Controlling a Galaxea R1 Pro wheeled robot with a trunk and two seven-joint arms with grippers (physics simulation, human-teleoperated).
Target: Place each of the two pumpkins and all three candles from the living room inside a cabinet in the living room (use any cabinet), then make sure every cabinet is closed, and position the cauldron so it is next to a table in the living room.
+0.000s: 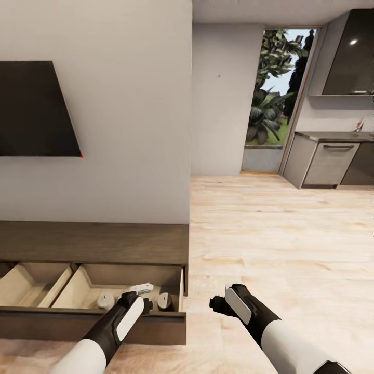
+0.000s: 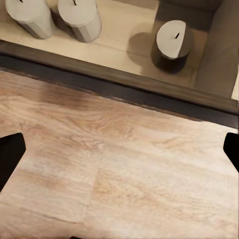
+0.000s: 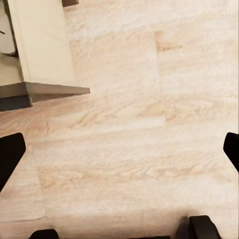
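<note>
Three stubby pale grey candles (image 2: 172, 41) sit in the open beige-lined drawer (image 1: 119, 296) of the low dark-brown cabinet (image 1: 93, 242). Left gripper (image 1: 147, 305) and right gripper (image 1: 217, 303) both spread wide, empty.

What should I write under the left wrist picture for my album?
Three candles stand inside the open cabinet drawer; the left end effector is open over the wooden floor.

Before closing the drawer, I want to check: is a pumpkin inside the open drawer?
No. The left wrist view shows three candles in the drawer and no pumpkin there.
</note>
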